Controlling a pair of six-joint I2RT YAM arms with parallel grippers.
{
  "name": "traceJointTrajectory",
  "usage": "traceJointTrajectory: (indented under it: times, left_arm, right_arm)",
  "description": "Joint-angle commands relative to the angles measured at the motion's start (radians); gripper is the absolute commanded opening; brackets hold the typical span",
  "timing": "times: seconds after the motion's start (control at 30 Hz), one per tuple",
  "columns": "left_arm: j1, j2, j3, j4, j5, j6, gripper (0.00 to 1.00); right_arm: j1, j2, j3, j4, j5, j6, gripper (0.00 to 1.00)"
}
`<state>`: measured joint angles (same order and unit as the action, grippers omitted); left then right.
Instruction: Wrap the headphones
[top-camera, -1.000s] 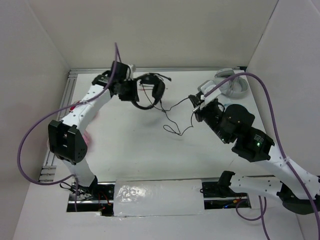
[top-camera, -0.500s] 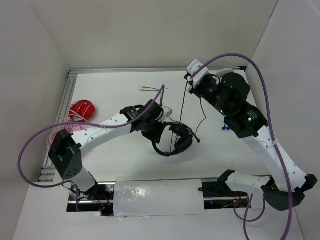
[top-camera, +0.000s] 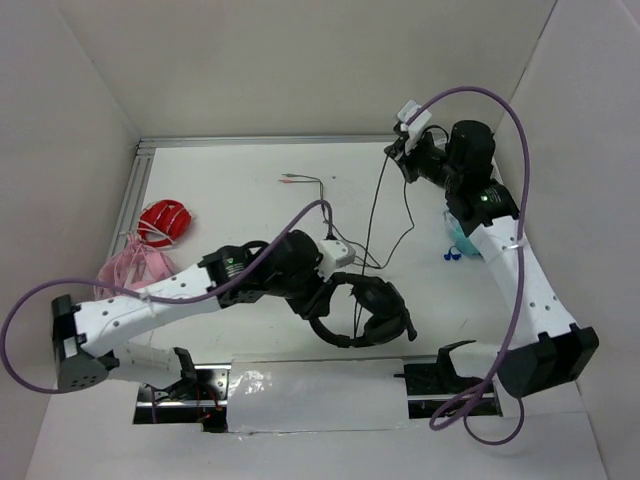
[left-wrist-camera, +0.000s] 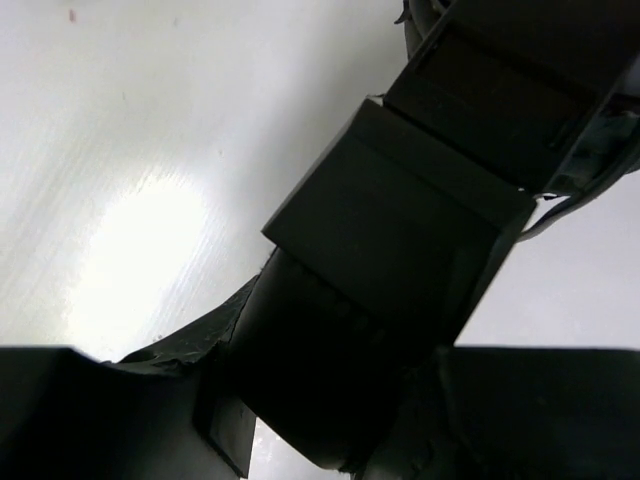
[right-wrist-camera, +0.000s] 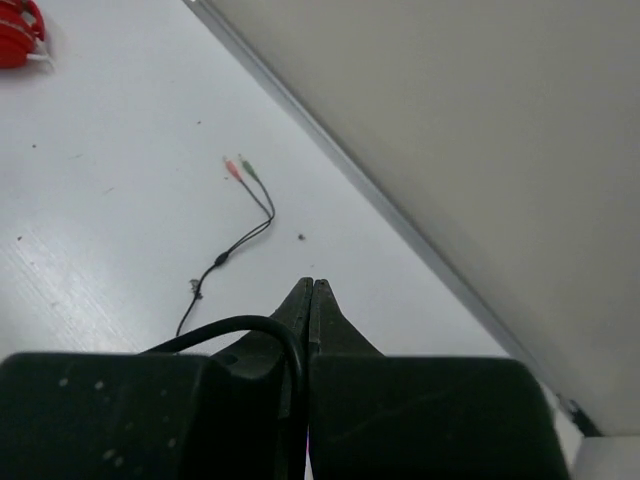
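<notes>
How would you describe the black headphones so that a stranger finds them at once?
On the white table, look by the near edge, at the left arm's tip. The black over-ear headphones are there, the only black set, with round padded earcups.

headphones (top-camera: 362, 310) front centre, right of left gripper (top-camera: 322, 297) | cable (top-camera: 371, 215) runs back to right gripper (top-camera: 392, 152) | plugs (top-camera: 288, 180) rear centre

White bench (top-camera: 250, 215): red headphones (top-camera: 163, 219) at 9 o'clock, a pink bundle (top-camera: 135, 268) just nearer; teal headphones (top-camera: 462, 240) at 3 o'clock; cable (top-camera: 312, 182) end with red and green plugs (right-wrist-camera: 240, 166) near 12
</notes>
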<state>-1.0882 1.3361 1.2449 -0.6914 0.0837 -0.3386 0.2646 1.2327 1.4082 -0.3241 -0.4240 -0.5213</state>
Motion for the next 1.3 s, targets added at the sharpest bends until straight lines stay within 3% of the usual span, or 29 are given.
traceJointTrajectory:
  times: [0.0,0.13,0.3,0.53,0.63,0.9,0.93,1.07,1.13,1.27]
  left_arm:
    - [-0.013,-0.132,0.043,0.078,0.083,0.074,0.0]
    - [-0.013,-0.184,0.129,0.148,0.117,0.115,0.0]
    - [-0.01,-0.161,0.397,0.167,0.05,0.125,0.0]
    - [-0.01,-0.01,0.892,0.11,-0.12,0.205,0.0]
    - [-0.01,0.023,0.987,0.107,-0.192,0.24,0.0]
    - [-0.01,-0.015,0.979,0.257,-0.366,0.37,0.0]
    - [-0.007,-0.032,0.96,0.301,-0.415,0.4,0.0]
    - [0.019,-0.048,0.9,0.313,-0.397,0.402,0.0]
    - [0.108,-0.032,0.878,0.297,-0.398,0.36,0.0]
    - [0.351,0.043,0.878,0.173,-0.219,0.21,0.0]
  right_arm:
    - [-0.025,0.046,-0.061,0.096,-0.153,0.083,0.0]
    - [0.001,0.036,-0.268,0.222,-0.236,0.142,0.0]
    - [0.034,0.01,-0.409,0.407,-0.364,0.248,0.0]
    - [0.159,0.068,-0.534,0.572,-0.299,0.36,0.0]
    - [0.176,0.1,-0.59,0.689,-0.312,0.434,0.0]
    - [0.278,0.217,-0.652,0.802,-0.318,0.512,0.0]
    - [0.3,0.205,-0.726,0.848,-0.277,0.593,0.0]
    - [0.335,0.128,-0.857,0.921,-0.164,0.699,0.0]
    - [0.357,0.01,-0.937,0.843,-0.034,0.721,0.0]
    - [0.43,-0.304,-1.018,0.697,0.149,0.764,0.0]
